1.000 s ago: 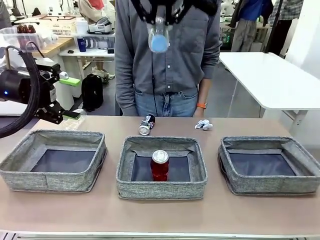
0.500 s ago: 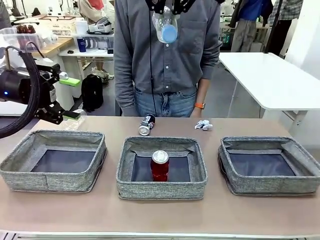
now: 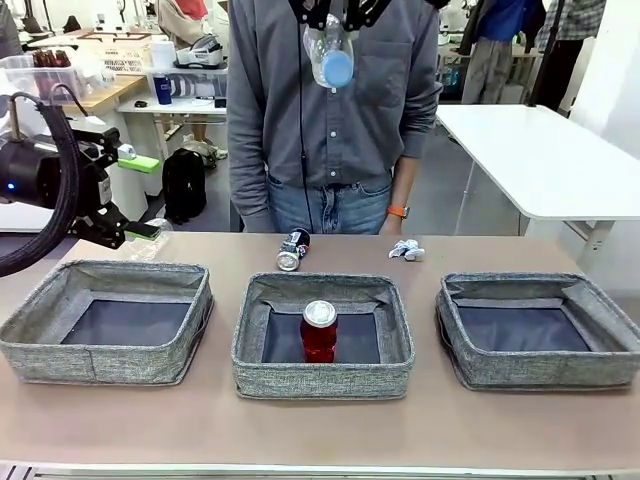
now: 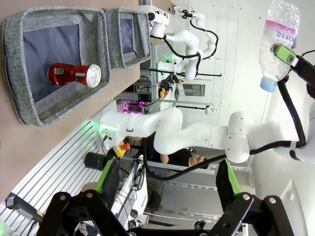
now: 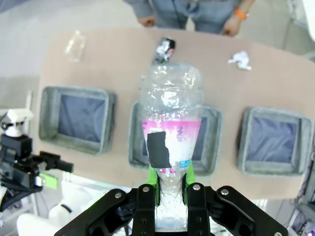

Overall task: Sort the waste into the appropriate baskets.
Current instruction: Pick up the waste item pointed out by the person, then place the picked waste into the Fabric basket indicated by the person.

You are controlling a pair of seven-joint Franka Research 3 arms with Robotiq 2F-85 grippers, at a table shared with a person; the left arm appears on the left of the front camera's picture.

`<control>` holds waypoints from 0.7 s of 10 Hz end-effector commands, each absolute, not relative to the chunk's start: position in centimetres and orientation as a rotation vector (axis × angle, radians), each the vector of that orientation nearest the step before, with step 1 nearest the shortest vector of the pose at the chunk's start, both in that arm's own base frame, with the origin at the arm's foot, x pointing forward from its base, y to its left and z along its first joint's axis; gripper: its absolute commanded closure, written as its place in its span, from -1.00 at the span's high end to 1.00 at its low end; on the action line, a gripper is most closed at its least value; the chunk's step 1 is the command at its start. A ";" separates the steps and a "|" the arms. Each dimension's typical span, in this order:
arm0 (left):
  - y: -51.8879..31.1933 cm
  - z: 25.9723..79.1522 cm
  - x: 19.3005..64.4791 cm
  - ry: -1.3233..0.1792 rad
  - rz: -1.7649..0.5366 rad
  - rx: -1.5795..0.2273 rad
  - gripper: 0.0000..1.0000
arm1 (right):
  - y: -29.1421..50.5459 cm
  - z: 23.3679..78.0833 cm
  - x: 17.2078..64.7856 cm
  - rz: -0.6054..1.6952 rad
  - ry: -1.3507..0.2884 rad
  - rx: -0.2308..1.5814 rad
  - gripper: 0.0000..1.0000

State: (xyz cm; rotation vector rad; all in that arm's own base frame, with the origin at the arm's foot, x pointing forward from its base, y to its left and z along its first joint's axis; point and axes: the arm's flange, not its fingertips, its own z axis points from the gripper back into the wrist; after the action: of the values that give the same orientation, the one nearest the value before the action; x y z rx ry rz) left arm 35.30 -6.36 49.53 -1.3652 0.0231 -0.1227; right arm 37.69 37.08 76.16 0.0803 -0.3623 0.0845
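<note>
My right gripper (image 5: 170, 184) is shut on a clear plastic bottle (image 5: 170, 132) with a pink label, held high over the table. In the front view the bottle (image 3: 330, 55) hangs cap toward the camera under that gripper (image 3: 335, 15). A red soda can (image 3: 319, 331) stands in the middle basket (image 3: 320, 380). A crushed dark can (image 3: 293, 250) and a white paper wad (image 3: 406, 249) lie behind the baskets. A clear cup (image 5: 75, 45) lies at the far left. My left gripper (image 3: 140, 197) hovers open high by the left basket's (image 3: 105, 350) near side, holding nothing.
The right basket (image 3: 540, 372) holds nothing. A person in a grey shirt (image 3: 330, 120) stands at the far edge, hands down by the table rim. A white table (image 3: 540, 160) stands behind on the right. Bare tabletop runs in front of the baskets.
The bottle in my right gripper has risen a little and shifted slightly right. The left arm and the things on the table have not moved.
</note>
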 end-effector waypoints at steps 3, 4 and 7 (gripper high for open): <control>-6.3 49.4 35.1 0.011 -0.138 -1.366 1.00 | 37.0 76.3 37.5 0.084 -0.367 0.082 -0.57; -6.3 49.4 35.1 0.011 -0.138 -1.366 1.00 | 37.0 76.3 37.5 0.084 -0.367 0.082 -0.57; -6.3 49.4 35.1 0.011 -0.138 -1.366 1.00 | 37.0 76.3 37.5 0.084 -0.367 0.082 -0.57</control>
State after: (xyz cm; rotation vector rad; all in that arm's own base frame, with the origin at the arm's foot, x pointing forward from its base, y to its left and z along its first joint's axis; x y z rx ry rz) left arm 35.30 -6.36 49.53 -1.3652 0.0231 -0.1227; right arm 37.67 37.09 76.16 0.0805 -0.3624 0.0847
